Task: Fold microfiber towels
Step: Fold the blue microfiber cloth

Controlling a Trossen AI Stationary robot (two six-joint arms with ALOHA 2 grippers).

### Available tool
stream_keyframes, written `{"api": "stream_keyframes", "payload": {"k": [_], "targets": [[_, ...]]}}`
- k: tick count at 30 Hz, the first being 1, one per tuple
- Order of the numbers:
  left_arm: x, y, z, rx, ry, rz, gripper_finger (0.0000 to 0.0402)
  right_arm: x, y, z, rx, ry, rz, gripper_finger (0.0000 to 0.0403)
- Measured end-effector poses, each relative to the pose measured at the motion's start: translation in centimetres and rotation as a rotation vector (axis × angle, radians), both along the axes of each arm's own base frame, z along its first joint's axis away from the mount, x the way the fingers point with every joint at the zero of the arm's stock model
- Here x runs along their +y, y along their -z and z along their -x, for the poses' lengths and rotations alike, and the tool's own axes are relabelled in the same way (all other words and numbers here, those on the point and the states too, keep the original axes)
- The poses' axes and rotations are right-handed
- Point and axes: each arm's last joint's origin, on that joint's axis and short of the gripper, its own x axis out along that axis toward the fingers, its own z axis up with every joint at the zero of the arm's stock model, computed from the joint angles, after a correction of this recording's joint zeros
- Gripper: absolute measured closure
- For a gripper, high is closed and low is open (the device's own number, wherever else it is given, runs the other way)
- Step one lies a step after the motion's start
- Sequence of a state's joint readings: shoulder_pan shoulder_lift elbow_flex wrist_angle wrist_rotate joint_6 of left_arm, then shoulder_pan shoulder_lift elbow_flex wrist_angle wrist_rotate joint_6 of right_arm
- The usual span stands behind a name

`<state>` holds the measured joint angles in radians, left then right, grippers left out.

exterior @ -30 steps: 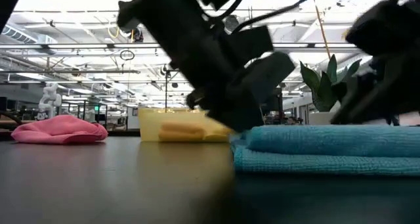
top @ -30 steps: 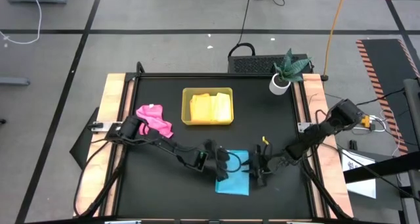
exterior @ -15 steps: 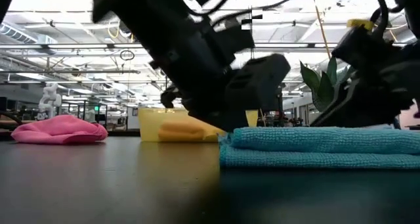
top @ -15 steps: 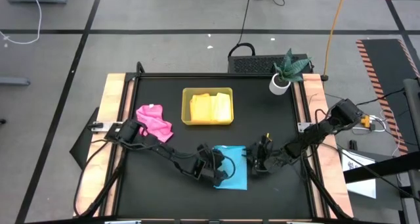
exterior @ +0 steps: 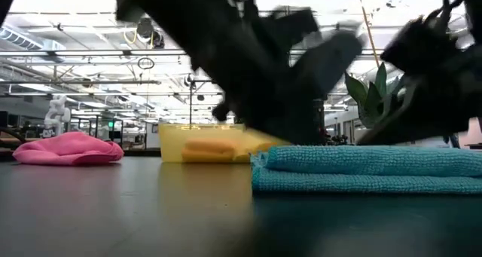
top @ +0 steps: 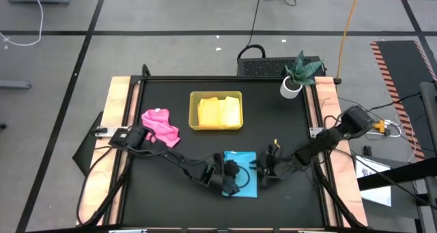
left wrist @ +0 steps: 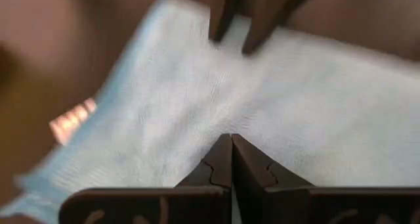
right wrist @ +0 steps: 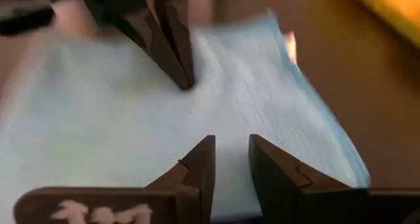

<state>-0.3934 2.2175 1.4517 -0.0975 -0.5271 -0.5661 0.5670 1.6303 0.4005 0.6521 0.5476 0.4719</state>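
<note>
The sky blue towel [top: 244, 159] lies folded flat on the black table near its front edge; the low view shows its stacked layers [exterior: 361, 170]. My left gripper [left wrist: 231, 140] is shut, its tips down on the towel's top, and also shows in the right wrist view [right wrist: 186, 85]. My right gripper [right wrist: 231, 142] stands open by a narrow gap, low over the towel's right part [top: 262, 173]. A crumpled pink towel [top: 161, 124] rests on the table at the left. A yellow towel [top: 220, 112] lies in the tray [top: 194, 96]. My left gripper presses its shut fingertips [right wrist: 184, 76] on the blue towel's top face, near its middle [left wrist: 231, 127]. It comes slanting down from the table's left side. The towel stays flat on the table under it. My right gripper: I cannot tell whether its fingers touch the towel.
A potted plant [top: 297, 74] stands at the table's far right corner, with a black box [top: 263, 65] behind the far edge. Wooden rails [top: 117, 124] border the table's left and right sides. Bare table surface lies between the tray and the blue towel.
The blue towel has slid a little toward the table's left edge and stays folded flat. My left gripper has gone from the towel's left edge toward the right, onto its top. My right gripper has kept to the towel's right side.
</note>
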Motion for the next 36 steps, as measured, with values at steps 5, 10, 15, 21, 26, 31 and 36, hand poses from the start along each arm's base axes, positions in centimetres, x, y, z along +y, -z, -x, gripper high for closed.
{"api": "stream_keyframes", "payload": {"k": [5, 10, 15, 21, 26, 31, 36], "targets": [[0.6, 1.5, -0.3, 0.033, -0.024, 0.056, 0.0393, -1.0, 1.2, 0.2, 0.087, 0.072, 0.063, 0.0339], [-0.8, 0.6, 0.1, -0.007, -0.012, 0.113, 0.0389, -1.0, 0.1, 1.3, 0.097, 0.05, 0.091, 0.0362], [-3.1, -1.8, 0.0, -0.13, 0.086, 0.143, 0.0397, -0.1, -1.4, 2.2, -0.002, -0.008, 0.026, 0.037], [-1.6, -1.7, -0.7, -0.163, 0.02, 0.046, 0.0384, 1.2, -1.6, 2.0, -0.082, -0.185, -0.036, 0.0361], [0.8, -0.6, -0.8, -0.061, -0.056, 0.019, 0.0397, 2.2, -1.0, 1.5, -0.107, -0.392, -0.082, 0.0348], [1.8, 0.4, -0.8, -0.018, -0.104, 0.01, 0.0388, 3.0, 0.1, 1.2, -0.101, -0.519, -0.081, 0.0327], [1.9, 0.8, -0.7, 0.002, -0.105, -0.019, 0.0386, 4.5, 0.8, 0.1, -0.108, -0.592, -0.051, 0.0296]]}}
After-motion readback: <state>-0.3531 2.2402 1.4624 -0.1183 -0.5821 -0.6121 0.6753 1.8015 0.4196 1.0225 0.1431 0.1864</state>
